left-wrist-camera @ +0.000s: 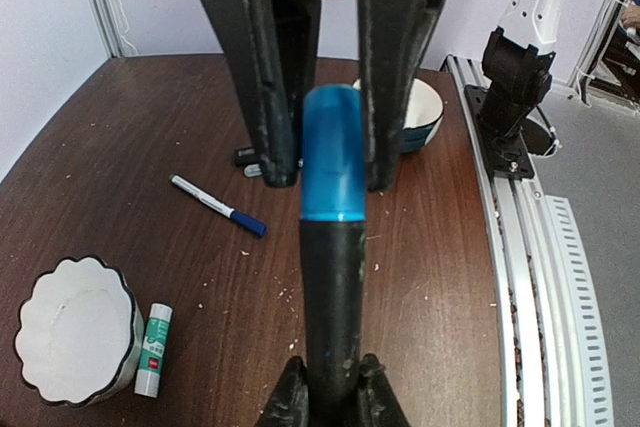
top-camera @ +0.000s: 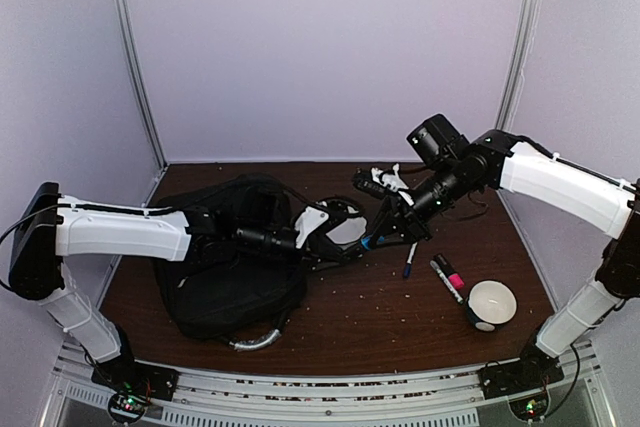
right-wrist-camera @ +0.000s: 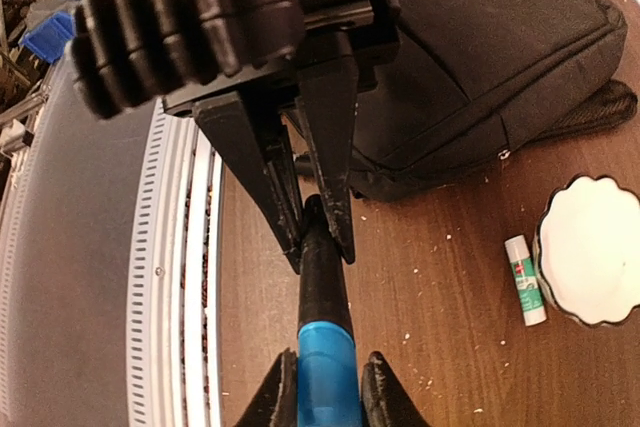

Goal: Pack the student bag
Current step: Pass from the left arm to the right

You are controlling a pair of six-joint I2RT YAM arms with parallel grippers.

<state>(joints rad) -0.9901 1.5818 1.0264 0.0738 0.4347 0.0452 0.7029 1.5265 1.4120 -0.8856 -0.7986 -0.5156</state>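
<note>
**Two-arm transfer of a marker [top-camera: 372, 242] above the desk [top-camera: 340, 317].** The left arm's fingers [left-wrist-camera: 290, 397] are closed on the black barrel. The right arm's fingers [right-wrist-camera: 285, 392] are closed on the blue cap end. The marker thus spans both holds, clear of the desk.

The step in hand is judged to be a handover from the left arm, which is the one over the bag. To do it well, the left fingers should open fully before either arm draws away. A pull along the barrel with both holds tight would likely strip the cap. The left fingers seem to pinch the barrel near their tips only, and a slow retreat is advisable.

The student bag [top-camera: 225, 267] lies on the desk to the left of the marker, under the left forearm. Its silvery curved handle [top-camera: 258, 340] is at its near edge. The bag is black, soft and slumped, with stitched seams and a zip line along the side facing the marker. Whether any pocket is open cannot be told.

A glue stick [right-wrist-camera: 525, 280] lies near the marker, just beside a scalloped white bowl [right-wrist-camera: 592, 247].
</note>
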